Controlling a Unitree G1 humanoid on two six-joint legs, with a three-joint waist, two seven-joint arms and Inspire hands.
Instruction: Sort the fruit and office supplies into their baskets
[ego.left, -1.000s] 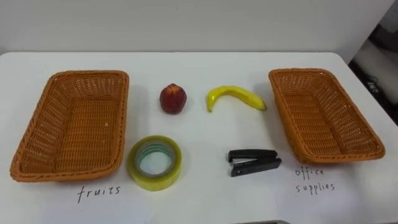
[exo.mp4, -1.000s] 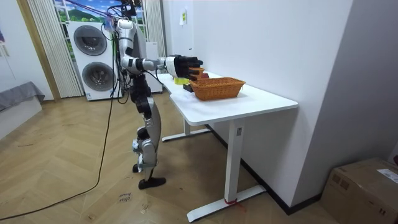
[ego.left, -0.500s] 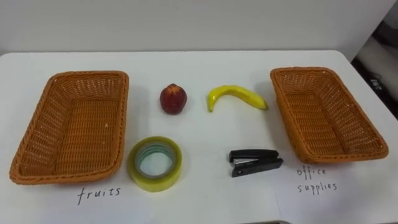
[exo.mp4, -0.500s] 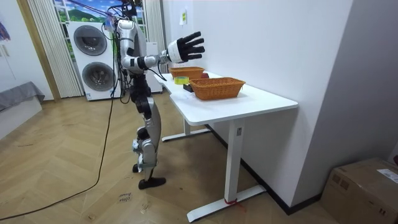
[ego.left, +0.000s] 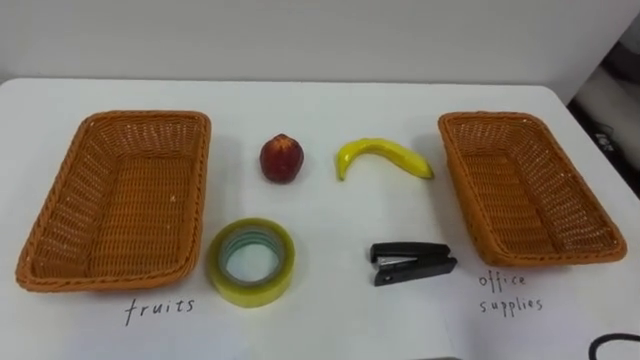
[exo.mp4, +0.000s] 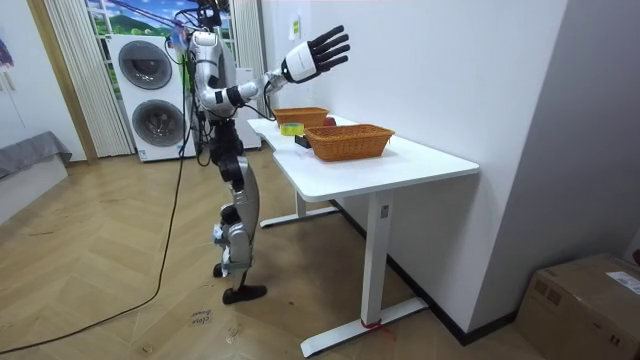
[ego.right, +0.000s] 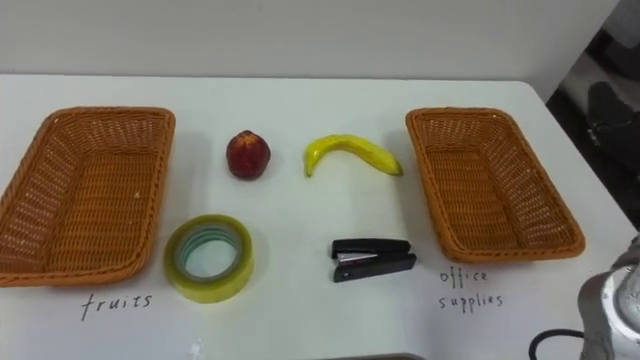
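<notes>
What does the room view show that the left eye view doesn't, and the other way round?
Room view: the robot standing at the table, its right hand raised high with fingers spread, and washing machines behind it. Left eye view: the banana, the handwritten labels, and both baskets' bare insides. Shared: the white table, the left basket, the right basket and the tape roll.

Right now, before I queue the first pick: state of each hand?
Right hand: open, fingers spread, held up high, holding nothing.
Left hand: cannot be told.
</notes>
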